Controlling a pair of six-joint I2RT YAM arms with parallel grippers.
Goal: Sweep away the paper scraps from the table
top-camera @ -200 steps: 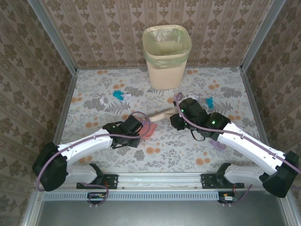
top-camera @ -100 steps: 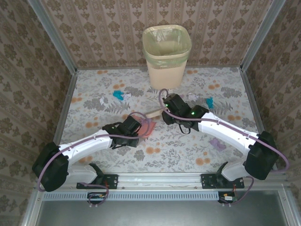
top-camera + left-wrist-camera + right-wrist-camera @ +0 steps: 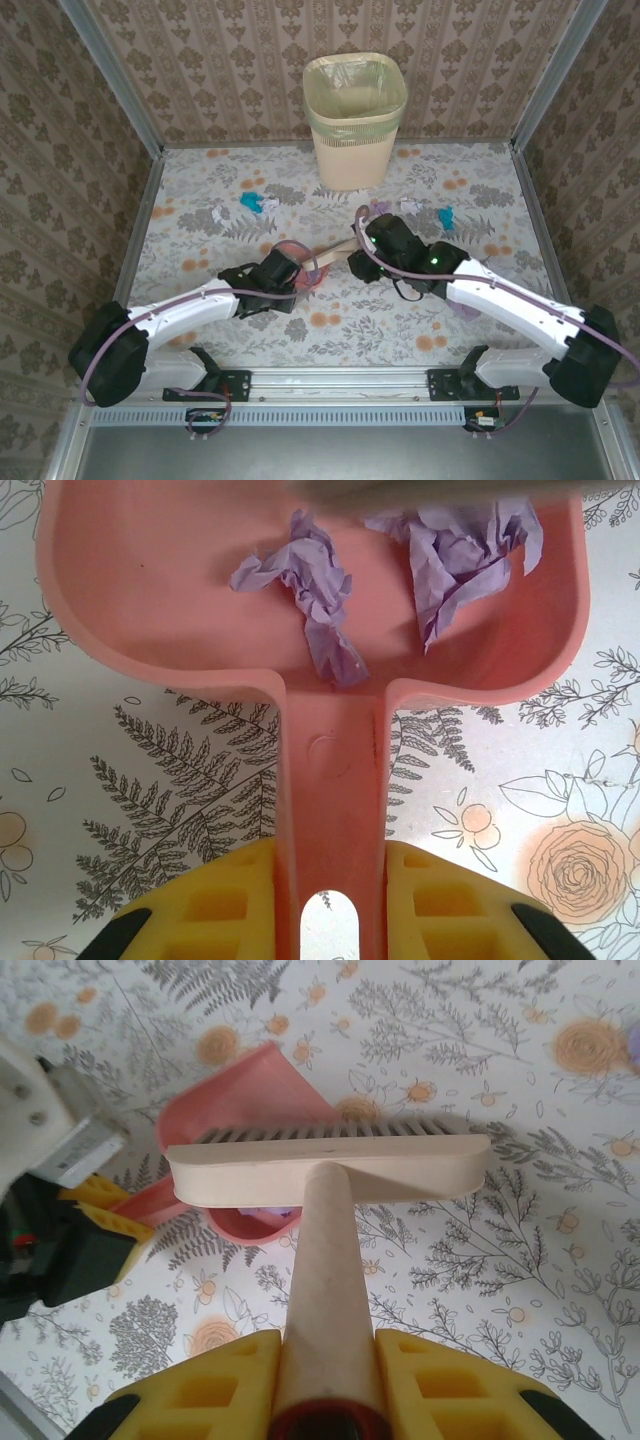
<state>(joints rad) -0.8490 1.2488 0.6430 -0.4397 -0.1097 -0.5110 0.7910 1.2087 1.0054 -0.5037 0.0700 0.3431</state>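
While left fingers [image 3: 215, 905] pinch dustpan [image 3: 330, 780] | paper scraps [image 3: 320, 610] lie ahead in it | right fingers [image 3: 440, 1380] pinch brush [image 3: 325, 1260]

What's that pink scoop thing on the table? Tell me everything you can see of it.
It is a pink dustpan, seemingly smooth moulded plastic: a wide shallow tray with a raised curved back wall and a flat handle with a slot near its end. It rests on the flowered table. The left hand is shut on the handle, a yellow finger on either side. Two crumpled lilac paper scraps lie inside, and the head of the wooden brush sits over its open mouth.
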